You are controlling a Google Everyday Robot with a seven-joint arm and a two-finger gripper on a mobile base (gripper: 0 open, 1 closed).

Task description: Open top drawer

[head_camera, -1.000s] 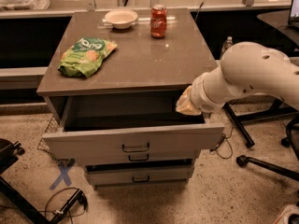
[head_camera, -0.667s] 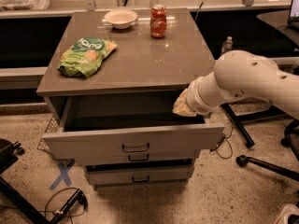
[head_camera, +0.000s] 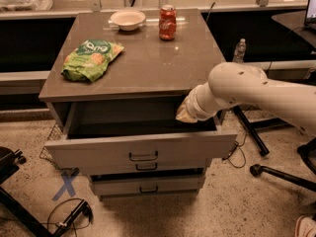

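The top drawer point(head_camera: 98, 152) of the grey-brown cabinet stands pulled out toward me, its dark tray point(head_camera: 123, 118) open to view. Its dark bar handle point(head_camera: 143, 156) sits at the centre of the front panel. My white arm point(head_camera: 256, 90) reaches in from the right. The gripper point(head_camera: 181, 115) is at its tan-coloured end, over the right part of the open tray, just under the cabinet top and well above and right of the handle.
On the cabinet top point(head_camera: 148, 63) lie a green snack bag point(head_camera: 91, 58), a white bowl point(head_camera: 128, 19) and a red soda can point(head_camera: 167, 22). Two shorter drawers point(head_camera: 148, 185) sit below. Chair legs point(head_camera: 281, 174) stand at right, cables point(head_camera: 59, 220) and a blue floor cross point(head_camera: 65, 185) at left.
The arm's end has shifted a little to the left and down over the open tray. The drawer front stays where it was.
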